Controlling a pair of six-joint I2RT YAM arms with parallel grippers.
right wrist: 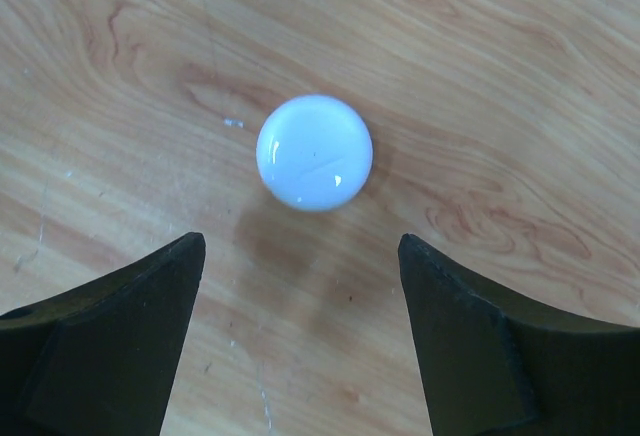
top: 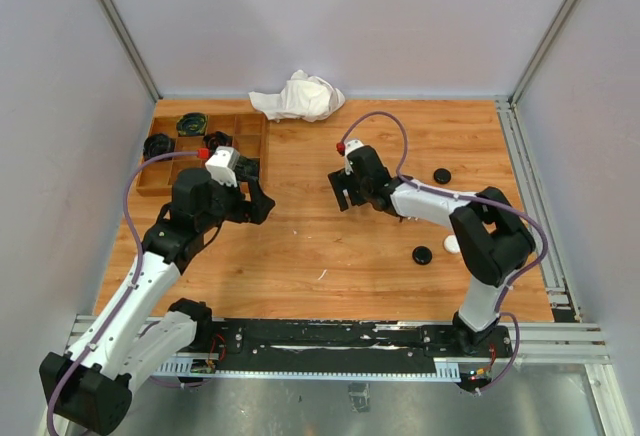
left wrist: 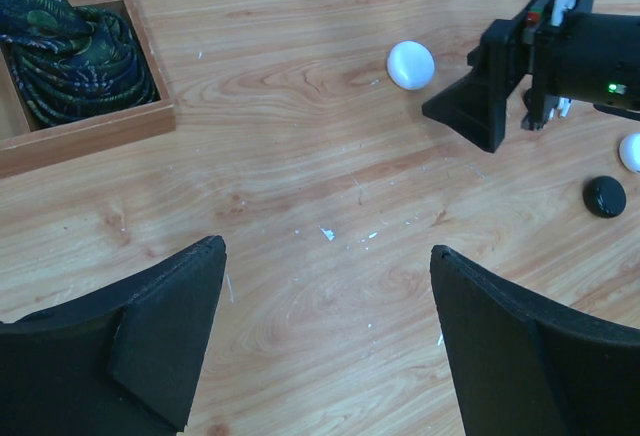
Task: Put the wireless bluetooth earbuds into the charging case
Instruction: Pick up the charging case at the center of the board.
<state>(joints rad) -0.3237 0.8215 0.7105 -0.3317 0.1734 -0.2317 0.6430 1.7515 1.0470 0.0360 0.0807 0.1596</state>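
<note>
While both arms reach out over the wood-grain counter point(top: 300, 256), neither grips anything. The left end effector point(left wrist: 322, 256) has its fingers spread wide above bare boards just right of the wooden tray point(top: 252, 141). The right end effector point(right wrist: 300, 246), farther right of the tray, is equally spread. The round white charging case point(right wrist: 314, 152) lies flat on the counter just ahead of its fingertips, untouched. The earbuds are too small to make out in any view. One tray compartment holds a dark patterned bundle point(left wrist: 75, 51). Well right of the tray lie a black puck point(top: 441, 175), a second black puck point(top: 422, 254) and a small white puck point(top: 452, 244) just beside that second one. A crumpled white cloth point(top: 298, 96) sits beyond the tray's far right corner, against the back wall point(top: 330, 16). The orange-brown surface shows fine scratches and white flecks point(left wrist: 327, 233). Pale grey panels enclose three sides, with metal rails point(top: 520, 146) in the corners and along the right edge.
</note>
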